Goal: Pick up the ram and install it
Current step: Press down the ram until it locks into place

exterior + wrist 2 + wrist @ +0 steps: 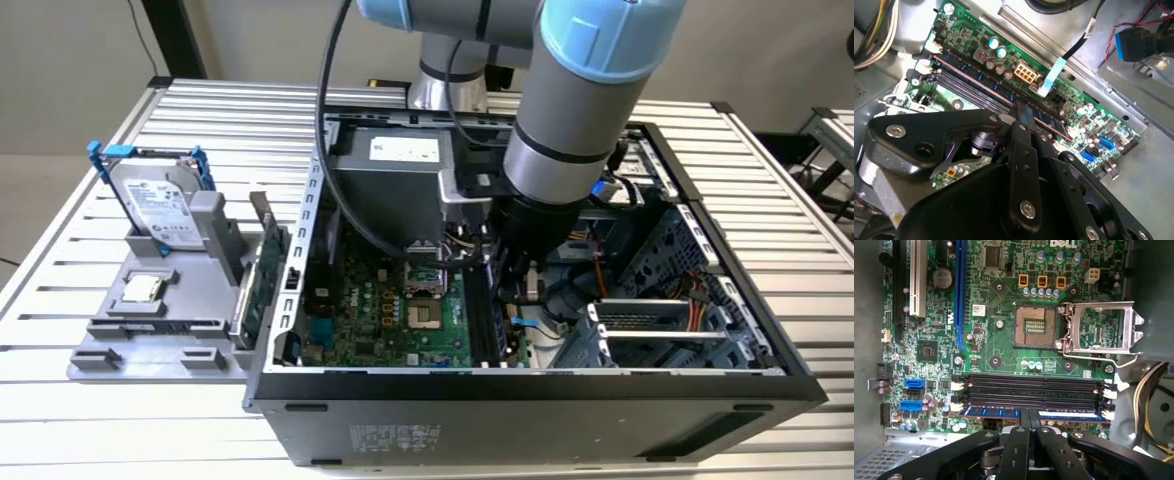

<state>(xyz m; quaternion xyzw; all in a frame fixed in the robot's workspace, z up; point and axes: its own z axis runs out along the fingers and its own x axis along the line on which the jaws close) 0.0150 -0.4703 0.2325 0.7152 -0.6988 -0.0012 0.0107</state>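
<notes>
The gripper (1029, 422) is down inside the open computer case (534, 385), over the motherboard (999, 347). Its fingers (1021, 440) are drawn narrow and pinch the upper edge of the ram (1004, 412) near mid-length. The ram stands on edge in the outermost memory slot, the one farthest from the empty CPU socket (1033, 326); the neighbouring memory slots (1029, 387) are vacant. Pick-up and transport are judged complete. Full seating is not confirmed: the white latches (1106, 413) at the slot ends cannot be read as locked, and the gripper has not released. The ram's long axis runs parallel to the slots, contact edge down toward the board. In the exterior view the slots run near to far, right of the socket.
</notes>
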